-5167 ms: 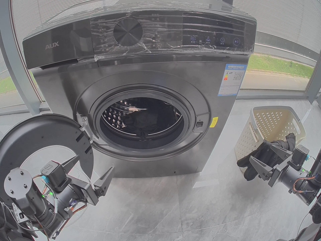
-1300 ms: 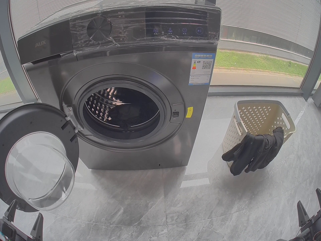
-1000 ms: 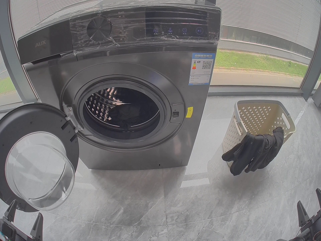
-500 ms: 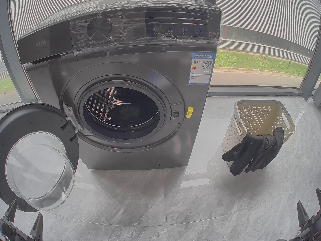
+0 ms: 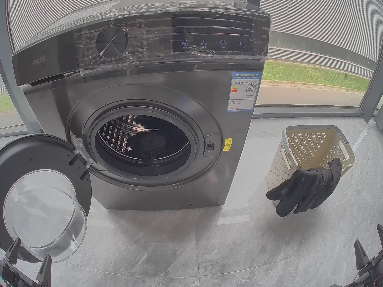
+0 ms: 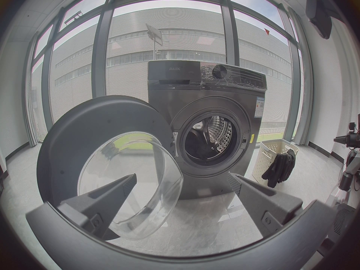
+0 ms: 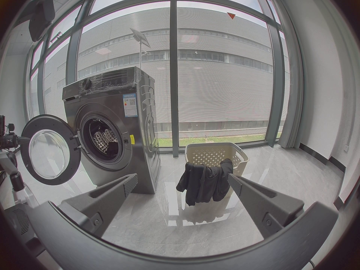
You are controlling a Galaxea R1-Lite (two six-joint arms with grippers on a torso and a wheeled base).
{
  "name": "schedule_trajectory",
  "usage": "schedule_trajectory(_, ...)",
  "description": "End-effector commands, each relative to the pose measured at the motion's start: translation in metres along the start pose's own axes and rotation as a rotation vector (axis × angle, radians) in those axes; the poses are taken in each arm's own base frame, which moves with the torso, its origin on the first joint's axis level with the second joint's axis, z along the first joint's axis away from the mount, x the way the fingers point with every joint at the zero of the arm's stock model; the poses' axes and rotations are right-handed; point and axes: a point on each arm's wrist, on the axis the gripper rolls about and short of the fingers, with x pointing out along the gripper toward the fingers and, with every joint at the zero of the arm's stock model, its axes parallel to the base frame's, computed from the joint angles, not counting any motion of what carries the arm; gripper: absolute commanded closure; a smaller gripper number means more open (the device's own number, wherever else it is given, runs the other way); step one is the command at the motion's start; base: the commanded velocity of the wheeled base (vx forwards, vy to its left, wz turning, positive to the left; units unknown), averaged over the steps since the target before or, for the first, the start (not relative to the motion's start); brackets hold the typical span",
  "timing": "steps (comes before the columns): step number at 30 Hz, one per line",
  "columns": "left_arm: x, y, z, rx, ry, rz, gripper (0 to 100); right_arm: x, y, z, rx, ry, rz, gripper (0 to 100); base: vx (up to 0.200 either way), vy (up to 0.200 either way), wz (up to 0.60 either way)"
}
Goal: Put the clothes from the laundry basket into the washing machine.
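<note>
Far left: washing machine point(image 5: 167, 84), door point(image 5: 38, 160) swung open toward the left gripper point(image 6: 180, 176). Far right: black garment point(image 5: 307, 186) draped over the laundry basket point(image 5: 279, 168) near rim, well ahead of the right gripper point(image 7: 182, 177). Both grippers open, empty.

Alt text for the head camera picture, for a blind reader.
A grey washing machine stands with its round door swung open at left. To its right, a dark garment hangs over the rim of a cream laundry basket.
</note>
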Motion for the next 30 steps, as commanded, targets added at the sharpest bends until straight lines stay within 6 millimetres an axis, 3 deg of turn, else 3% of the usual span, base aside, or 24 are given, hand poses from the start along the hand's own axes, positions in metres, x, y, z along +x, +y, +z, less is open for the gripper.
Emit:
schedule_trajectory(1, 0.0003, 0.0, -0.0047, 0.002, 0.004, 0.001, 0, 0.0008, 0.0, -0.005, 0.001, 0.012, 0.001, 0, 0.0, 0.0, 0.0)
schedule_trajectory(8, 0.0003, 0.0, -0.0047, 0.002, 0.004, -0.002, 0, 0.0008, 0.0, -0.005, 0.002, 0.012, -0.001, 0, 0.0, 0.0, 0.26)
schedule_trajectory(20, 0.0003, 0.0, -0.0047, 0.005, 0.004, -0.002, 0, 0.0008, -0.0001, -0.0048, 0.001, 0.01, 0.001, 0, 0.0, 0.0, 0.0)
schedule_trajectory(30, 0.0003, 0.0, -0.0047, 0.002, 0.004, -0.002, 0, 0.001, 0.0, -0.0048, 0.001, 0.012, -0.002, 0, 0.0, -0.18, 0.0)
